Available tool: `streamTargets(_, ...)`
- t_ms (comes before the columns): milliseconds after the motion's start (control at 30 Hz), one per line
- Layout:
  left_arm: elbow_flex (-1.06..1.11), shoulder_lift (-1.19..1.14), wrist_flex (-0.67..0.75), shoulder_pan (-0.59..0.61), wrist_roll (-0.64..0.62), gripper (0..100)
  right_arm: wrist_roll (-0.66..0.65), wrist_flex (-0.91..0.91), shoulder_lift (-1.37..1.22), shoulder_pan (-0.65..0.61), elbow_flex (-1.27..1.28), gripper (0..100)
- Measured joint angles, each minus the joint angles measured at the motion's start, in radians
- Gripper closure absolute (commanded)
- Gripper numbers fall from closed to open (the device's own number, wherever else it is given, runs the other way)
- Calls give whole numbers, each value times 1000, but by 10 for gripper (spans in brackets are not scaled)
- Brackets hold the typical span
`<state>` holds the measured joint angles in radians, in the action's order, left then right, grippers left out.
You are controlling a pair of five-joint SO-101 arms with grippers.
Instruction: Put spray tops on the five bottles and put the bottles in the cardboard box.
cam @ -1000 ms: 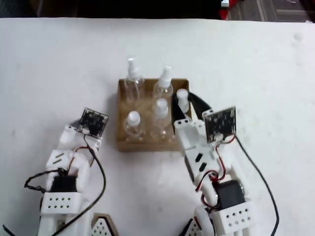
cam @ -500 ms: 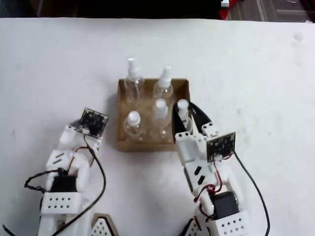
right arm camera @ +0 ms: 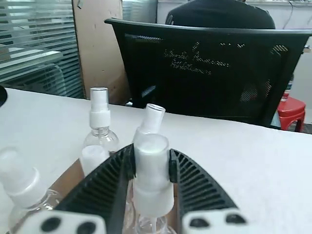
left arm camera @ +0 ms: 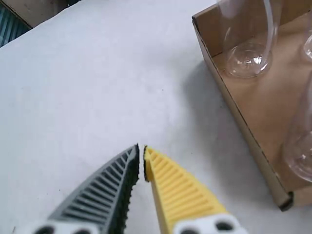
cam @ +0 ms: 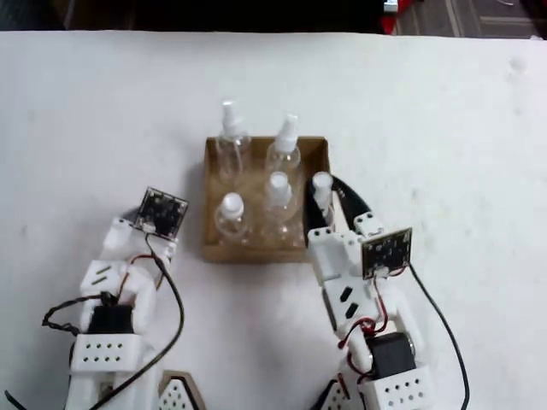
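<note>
Right jaws are closed on the spray top (right arm camera: 152,161) of the fifth bottle (cam: 321,190), which is held upright just inside the cardboard box (cam: 248,253), at the wall facing the surface's right edge. Whether its base touches the box floor cannot be told. Left jaws are shut on nothing, tips almost touching, low over the bare white surface (left arm camera: 97,87) just beside the box wall that faces the left edge. Four capped bottles are seen in the box: a far-left bottle (cam: 229,141), a far-right bottle (cam: 285,145), a near-left bottle (cam: 231,213) and a middle bottle (cam: 278,195). The box is set about midway across the surface, well apart from every edge, with open room all round. Beyond the far edge a black mesh chair (right arm camera: 209,73) and window blinds (right arm camera: 34,44) are seen.
</note>
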<state>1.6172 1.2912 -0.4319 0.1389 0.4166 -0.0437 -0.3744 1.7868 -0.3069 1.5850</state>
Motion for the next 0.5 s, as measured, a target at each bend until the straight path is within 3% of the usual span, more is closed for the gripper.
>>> streamTargets(500,0,0,0,0,0,973,8,-60,5,-5,28,983)
